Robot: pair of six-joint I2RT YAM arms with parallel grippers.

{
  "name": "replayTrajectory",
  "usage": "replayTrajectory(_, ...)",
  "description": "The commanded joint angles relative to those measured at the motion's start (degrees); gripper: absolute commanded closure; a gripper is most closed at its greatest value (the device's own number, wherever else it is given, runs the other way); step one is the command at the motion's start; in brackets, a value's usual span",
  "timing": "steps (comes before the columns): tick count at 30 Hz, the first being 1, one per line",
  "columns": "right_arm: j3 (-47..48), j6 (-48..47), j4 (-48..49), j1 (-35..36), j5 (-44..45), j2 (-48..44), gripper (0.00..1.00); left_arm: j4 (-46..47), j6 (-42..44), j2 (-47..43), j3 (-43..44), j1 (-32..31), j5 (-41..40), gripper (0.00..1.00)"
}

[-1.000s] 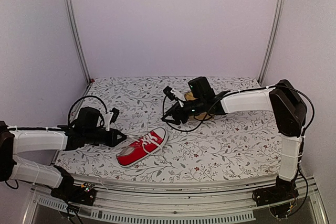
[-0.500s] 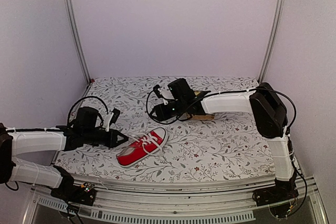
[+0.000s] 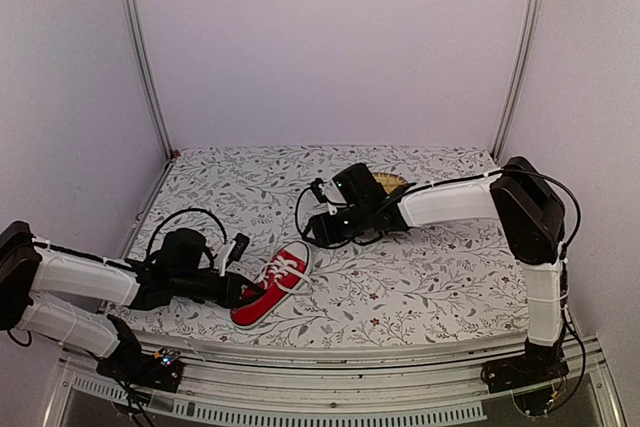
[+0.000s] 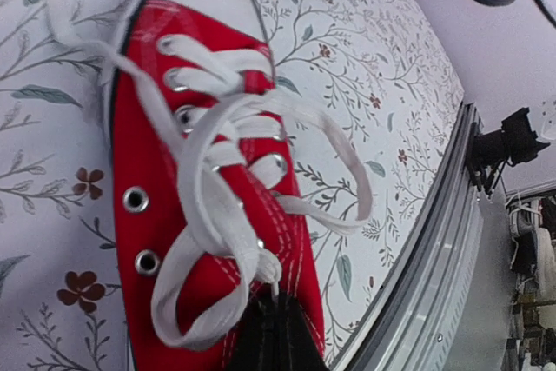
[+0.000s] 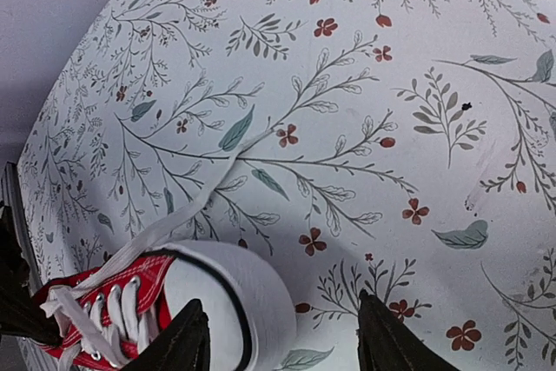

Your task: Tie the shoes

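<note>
Left gripper [image 3: 238,292] has slid up to the sneaker [image 3: 272,284] heel, fingers pinched together; whether they pinch a lace is unclear. Right gripper [image 3: 322,228], fingers spread, has dropped to the toe's 1 o'clock. Sneaker lies at the table's 7 o'clock, laces [image 4: 210,208] untied.

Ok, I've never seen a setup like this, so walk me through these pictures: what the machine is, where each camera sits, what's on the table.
It is two robot arms bolted at the near edge of a table, each ending in a two-fingered hand. The wide picture comes from a fixed camera above and behind them. The two close-ups come from cameras on the wrists. On the flowered cloth lies one red sneaker with loose white laces. A yellow basket peeks out behind the right arm. The left hand is at the shoe's open end, fingers closed, seemingly pinching a lace. The right hand hovers open over the white toe cap, holding nothing.
</note>
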Motion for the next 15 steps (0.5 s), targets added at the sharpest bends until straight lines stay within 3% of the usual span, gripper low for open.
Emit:
replayTrajectory(1, -3.5, 0.6, 0.4, 1.6, 0.7, -6.8, 0.42, 4.9, -6.5, -1.1, -1.3, -5.4, -3.0, 1.0)
replayTrajectory(7, -11.7, 4.4, 6.0, 4.1, -3.8, -13.6, 0.42, 5.2, -11.9, -9.9, -2.7, -8.3, -8.3, 1.0)
replayTrajectory(15, -13.8, 7.5, 8.0, 9.3, -1.5, -15.2, 0.43, -10.9, -12.6, -18.8, 0.4, -7.7, -13.1, 1.0)
